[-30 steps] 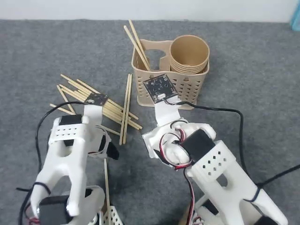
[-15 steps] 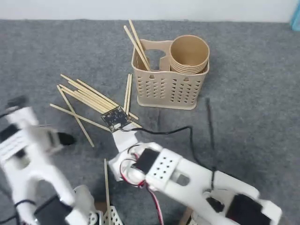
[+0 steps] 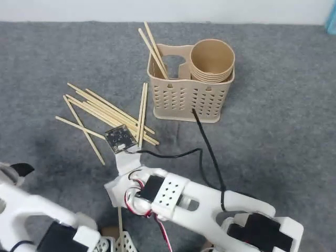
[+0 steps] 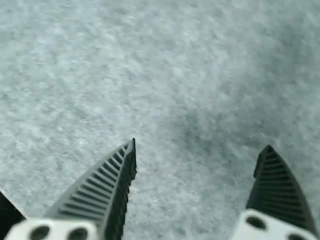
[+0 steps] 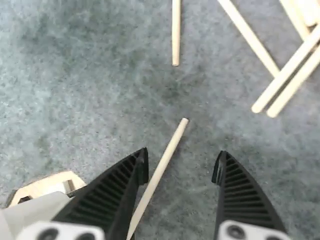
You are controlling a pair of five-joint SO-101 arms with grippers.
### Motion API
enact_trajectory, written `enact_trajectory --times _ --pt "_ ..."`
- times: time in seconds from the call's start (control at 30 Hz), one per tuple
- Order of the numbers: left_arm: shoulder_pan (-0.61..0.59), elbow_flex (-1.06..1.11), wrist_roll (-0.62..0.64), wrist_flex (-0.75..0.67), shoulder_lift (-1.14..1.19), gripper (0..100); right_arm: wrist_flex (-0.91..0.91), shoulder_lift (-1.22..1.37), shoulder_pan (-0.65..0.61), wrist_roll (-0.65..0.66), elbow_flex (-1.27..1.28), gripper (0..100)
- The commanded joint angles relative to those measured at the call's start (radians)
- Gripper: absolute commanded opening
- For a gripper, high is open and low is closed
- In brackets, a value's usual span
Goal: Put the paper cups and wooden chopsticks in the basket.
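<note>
Chopsticks (image 3: 105, 113) scattered on carpet (image 3: 273, 131) left of the basket (image 3: 186, 100), two more standing inside it beside stacked paper cups (image 3: 211, 60), right gripper (image 5: 180, 160) jaws spread astride one loose stick (image 5: 159, 170), left gripper (image 4: 197, 160) jaws wide apart over carpet

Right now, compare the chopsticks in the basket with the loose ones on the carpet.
The chopsticks in the basket stand tilted, poking above the rim of the basket; the loose chopsticks lie flat on the carpet. Those in the basket are few; the loose ones are many and crossed. Both are plain light wood.
</note>
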Motion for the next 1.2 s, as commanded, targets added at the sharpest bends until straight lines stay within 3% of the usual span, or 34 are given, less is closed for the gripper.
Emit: enact_trajectory --times 0.0,0.5,0.6,0.73,0.8,0.93,1.17 --pt "-0.038 -0.045 0.014 -0.026 0.000 36 -0.019 0.013 -0.008 0.003 -0.009 21.3" --pt "-0.084 -0.062 0.014 -0.083 0.000 35 -0.120 0.176 -0.054 0.144 -0.041 21.3" --pt "-0.084 -0.062 0.014 -0.083 0.000 35 -0.105 0.222 -0.056 0.144 -0.072 21.3" --pt "-0.086 -0.061 0.014 -0.083 0.000 35 0.044 0.298 -0.053 0.144 -0.187 21.1" --pt "-0.086 -0.061 0.014 -0.083 0.000 35 0.108 0.341 -0.053 0.144 -0.244 18.4" --pt "-0.086 -0.061 0.014 -0.081 0.000 35 0.150 0.395 -0.042 0.157 -0.292 3.9" --pt "-0.080 -0.056 0.012 -0.078 0.000 35 0.219 0.377 -0.036 0.210 -0.298 1.1"
